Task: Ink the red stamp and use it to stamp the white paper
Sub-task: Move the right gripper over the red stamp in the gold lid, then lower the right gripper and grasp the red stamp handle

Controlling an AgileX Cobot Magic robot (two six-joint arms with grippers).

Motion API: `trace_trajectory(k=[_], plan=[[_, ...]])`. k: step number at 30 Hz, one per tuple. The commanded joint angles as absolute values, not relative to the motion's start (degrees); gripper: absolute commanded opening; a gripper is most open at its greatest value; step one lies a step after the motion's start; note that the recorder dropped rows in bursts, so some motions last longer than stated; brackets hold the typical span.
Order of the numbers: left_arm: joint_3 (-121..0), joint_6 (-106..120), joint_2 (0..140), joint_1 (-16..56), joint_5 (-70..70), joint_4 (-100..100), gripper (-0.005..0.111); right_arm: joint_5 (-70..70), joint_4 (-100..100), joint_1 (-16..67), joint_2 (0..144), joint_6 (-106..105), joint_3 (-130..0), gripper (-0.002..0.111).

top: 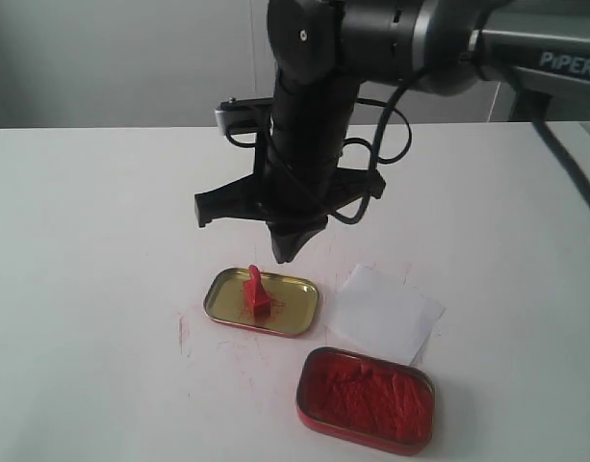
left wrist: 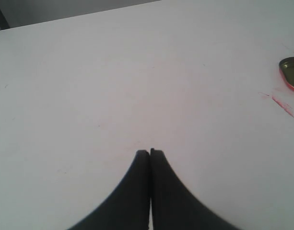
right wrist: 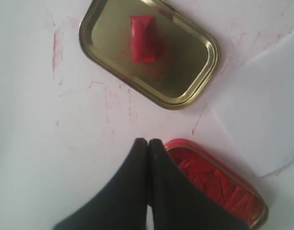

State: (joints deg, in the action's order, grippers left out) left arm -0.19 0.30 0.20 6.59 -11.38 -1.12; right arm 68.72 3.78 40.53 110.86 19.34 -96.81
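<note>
The red stamp (top: 256, 292) stands upright in a shallow gold lid (top: 293, 300) at the table's middle. My right gripper (top: 287, 255) hangs point-down just above and behind it, shut, with nothing held. From the right wrist, the red stamp (right wrist: 144, 38) sits in the gold lid (right wrist: 190, 57), well clear of the right gripper (right wrist: 147, 142). The white paper (top: 383, 313) lies flat to the right of the lid and also shows in the right wrist view (right wrist: 262, 115). My left gripper (left wrist: 150, 151) is shut over bare tabletop.
A red tin of red ink paste (top: 357, 438) lies open in front of the paper and well below my right fingers (right wrist: 199, 146). Red smears mark the table (right wrist: 108, 103) near the lid. The lid's edge (left wrist: 291, 72) shows in the left wrist view.
</note>
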Motion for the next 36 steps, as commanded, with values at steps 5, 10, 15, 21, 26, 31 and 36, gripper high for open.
trace_trajectory(k=[5, 10, 15, 21, 26, 31, 36], plan=[[0.0, 0.46, 0.0, 6.45, -11.14, -0.96, 0.0, 68.93, 2.55, 41.7, 116.37, 19.79, -102.83, 0.0], [0.0, 0.46, 0.0, 6.45, -11.14, -0.96, 0.0, 68.09, 1.32, 41.79, 119.33, 19.79, -104.85, 0.0], [0.0, 0.46, 0.0, 6.45, -11.14, -0.96, 0.0, 65.69, 1.21, 41.79, 121.02, 19.79, -105.29, 0.0], [0.0, 0.46, 0.0, 6.45, -11.14, -0.96, 0.0, 62.54, 1.09, 41.79, 122.4, 19.79, -105.29, 0.0], [0.0, 0.46, 0.0, 6.45, -11.14, -0.96, 0.0, 61.71, 0.0, 41.79, 124.08, 19.79, -105.29, 0.019], [0.0, 0.46, 0.0, 6.45, -11.14, -0.96, 0.0, 60.07, -0.81, 41.79, 124.8, 19.79, -105.29, 0.028], [0.0, 0.46, 0.0, 6.45, -11.14, -0.96, 0.0, 60.21, -1.98, 41.79, 125.64, 19.79, -105.17, 0.028]])
